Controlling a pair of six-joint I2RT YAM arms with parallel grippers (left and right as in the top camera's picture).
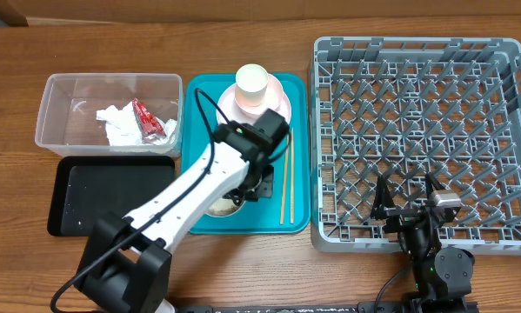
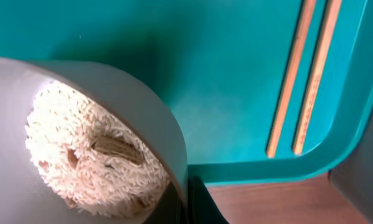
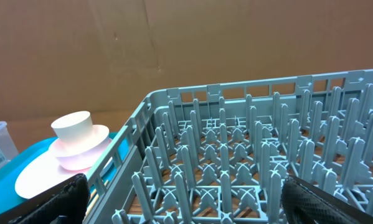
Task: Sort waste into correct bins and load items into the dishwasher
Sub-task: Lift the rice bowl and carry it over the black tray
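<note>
The left jaws pinch the rim of the rice-filled bowl (image 2: 124, 87) at the near end of the teal tray (image 2: 223, 74), so lift it level toward the black tray (image 1: 112, 198); the right jaws stand wide.

the left arm (image 1: 182, 196) stretches out long and diagonal, its wrist bent down above the left end effector (image 1: 245, 184), whose jaws are clamped on the rim of the white bowl (image 2: 111, 81). the right arm (image 1: 438, 265) sits folded just behind the right end effector (image 1: 408, 202), jaws spread wide and empty.
</note>
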